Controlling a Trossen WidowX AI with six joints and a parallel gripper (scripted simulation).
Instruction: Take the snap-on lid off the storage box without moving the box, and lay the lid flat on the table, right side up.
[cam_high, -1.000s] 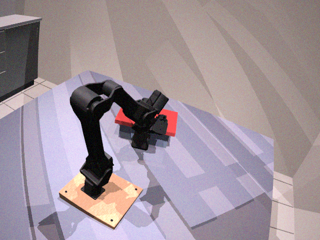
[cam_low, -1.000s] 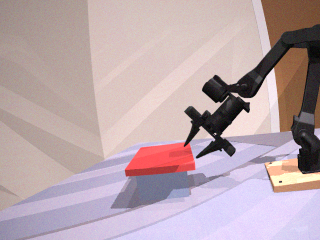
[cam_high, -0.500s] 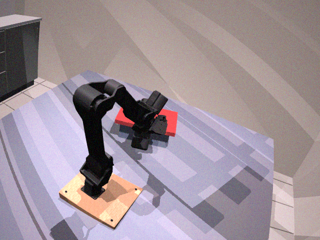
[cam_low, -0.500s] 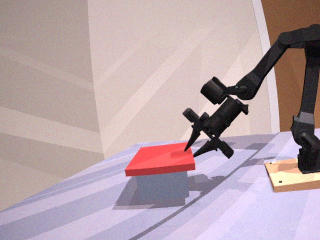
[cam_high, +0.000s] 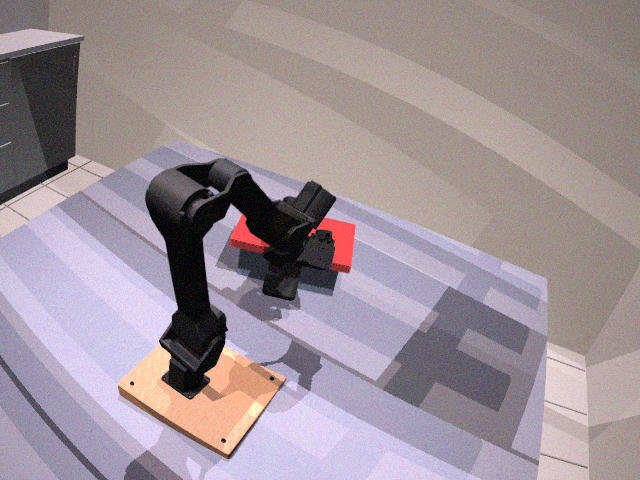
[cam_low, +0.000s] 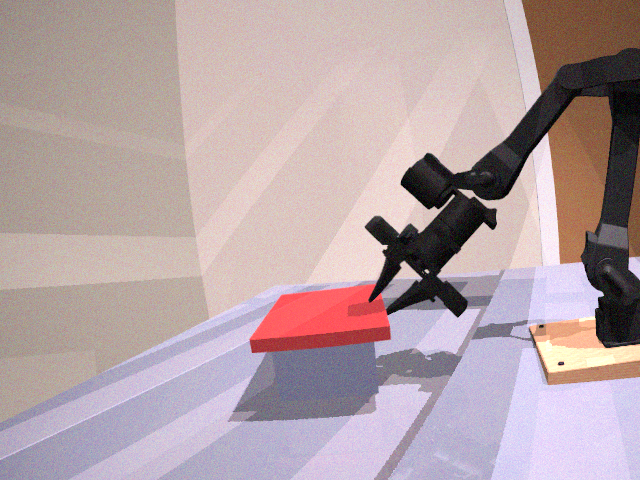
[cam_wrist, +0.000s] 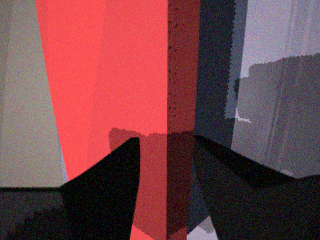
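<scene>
The red snap-on lid (cam_high: 342, 238) (cam_low: 315, 315) (cam_wrist: 125, 75) lies flat on top of the blue-grey storage box (cam_low: 325, 369) (cam_wrist: 215, 75), which stands on the table (cam_low: 516, 413). My gripper (cam_low: 379, 306) (cam_wrist: 166, 144) reaches down at a slant to the lid's edge nearest the arm. One finger is on the lid's top face and the other is under its overhanging rim. The fingers are still open around that edge, whose dark red side face (cam_wrist: 181, 100) runs between them in the wrist view. In the top view the arm hides the fingertips.
The arm's base stands on a wooden plate (cam_high: 232, 413) (cam_low: 573, 356) at the near side of the table. A dark cabinet (cam_high: 36, 103) stands on the floor beyond the table's left corner.
</scene>
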